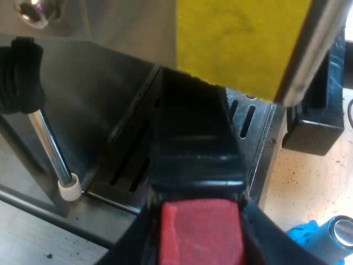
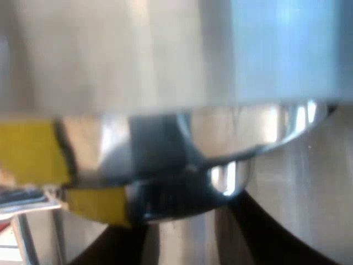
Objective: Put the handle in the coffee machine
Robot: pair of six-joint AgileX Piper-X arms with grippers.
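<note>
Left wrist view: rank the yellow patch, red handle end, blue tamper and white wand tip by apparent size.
Yellow patch
Red handle end, though nearness enlarges it
Blue tamper, partly cropped
White wand tip

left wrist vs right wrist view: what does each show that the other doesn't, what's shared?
Left wrist view adds: the left gripper shut on the handle near its red end, a steam wand, the slotted drip tray, a blue tamper. Right wrist view adds: a curved shiny metal part, close up. Shared: the machine's steel body and a yellow patch.
</note>
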